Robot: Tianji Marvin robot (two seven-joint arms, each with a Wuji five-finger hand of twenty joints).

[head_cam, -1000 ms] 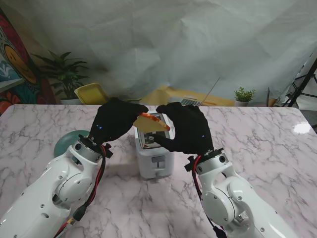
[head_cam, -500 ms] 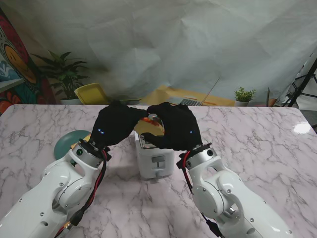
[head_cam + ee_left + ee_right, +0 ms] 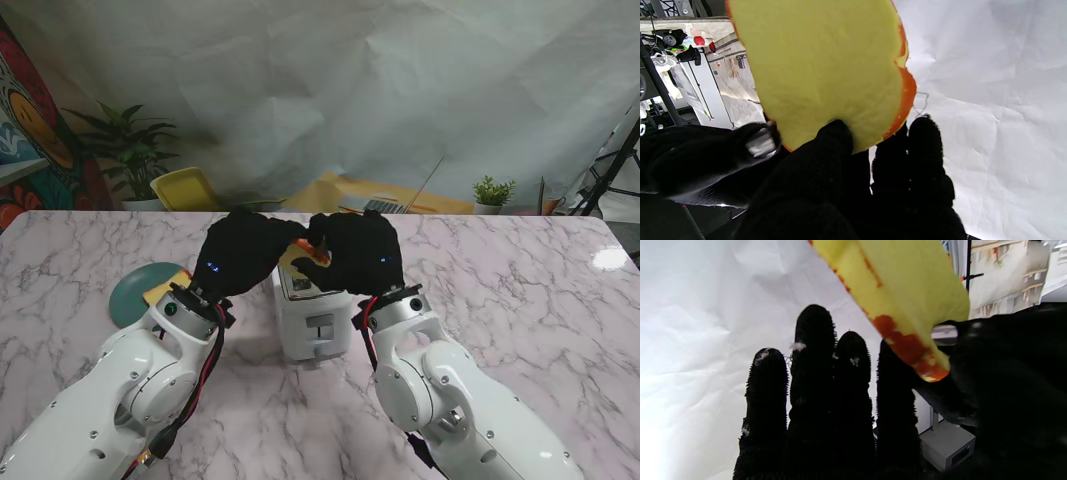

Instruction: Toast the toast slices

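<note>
Your two black-gloved hands meet directly over the white two-slot toaster (image 3: 312, 318) at mid-table, and the yellow toast slice with the orange-red crust (image 3: 303, 252) sits pinched between them, above the slots and not in one. Left hand (image 3: 243, 254): grasping the slice; in the left wrist view a fingertip (image 3: 835, 140) presses the pale yellow face of the slice (image 3: 821, 71) at its near edge, with another digit at the crust beside it. Right hand (image 3: 355, 255): also on the slice; in the right wrist view the crust corner (image 3: 907, 306) is wedged between the thumb side of the glove and the nearest of the four upright fingers (image 3: 815, 350), the other three standing straight and free. From the stand view you only see some crust and part of the yellow face between the gloves, so I can't tell how tilted the slice is relative to the slots. The toaster's front lever panel faces you, body standing square on the pink-veined marble table (image 3: 520, 300). To your left, a round teal plate (image 3: 135, 293) lies on the table, partly hidden by the left forearm, with something yellow on it, probably a second slice, too occluded to confirm.
</note>
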